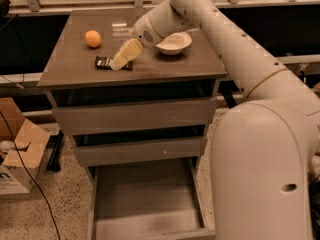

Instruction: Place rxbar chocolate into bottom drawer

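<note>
The rxbar chocolate [103,62], a flat black-wrapped bar, lies on the cabinet top [75,69] near its front edge, left of centre. My gripper [121,60] reaches down and to the left from the arm and hangs just above the bar's right end, covering that part. The bottom drawer [145,204] is pulled out below, and its flat grey floor is bare. The two shallower drawers above it are pushed in.
An orange fruit [92,38] sits behind and left of the bar. A white bowl [173,43] stands to the right of the gripper. A cardboard box [20,159] and a cable lie on the floor to the left. My arm's large body [265,164] fills the right side.
</note>
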